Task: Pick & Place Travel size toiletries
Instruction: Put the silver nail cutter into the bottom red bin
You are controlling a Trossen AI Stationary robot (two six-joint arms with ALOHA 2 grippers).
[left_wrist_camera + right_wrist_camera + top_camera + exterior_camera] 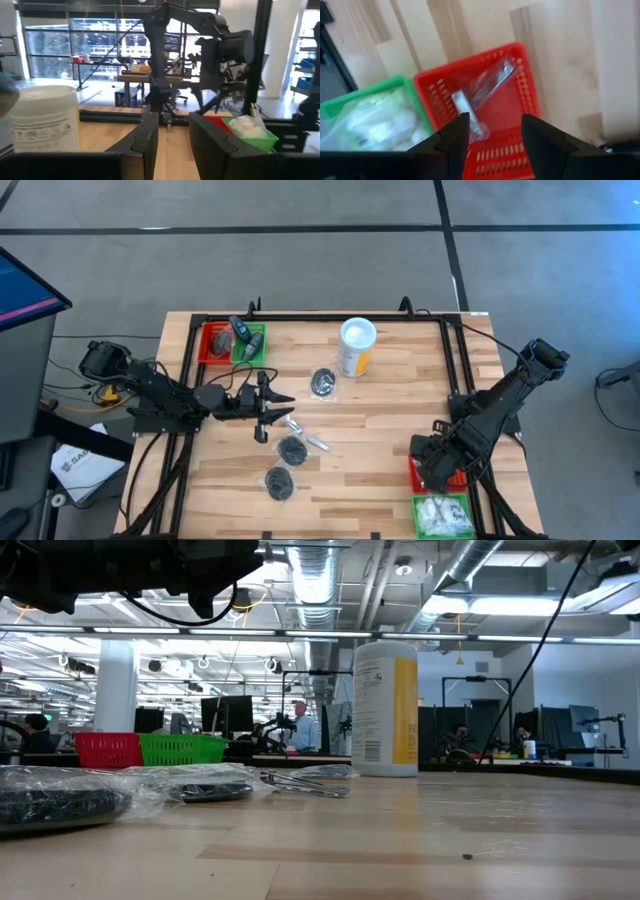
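Two arms, right pincer (490, 135) over red basket (525, 90)

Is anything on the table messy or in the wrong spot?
Yes, a bit. Three wrapped pucks and two silvery tubes lie loose mid-table, outside any basket. The yellow canister stands upright; nothing looks spilled or broken.

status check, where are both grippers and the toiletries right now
Right gripper open above red basket, silvery tube inside. Left gripper empty, open, near the pucks. Nothing blocking.
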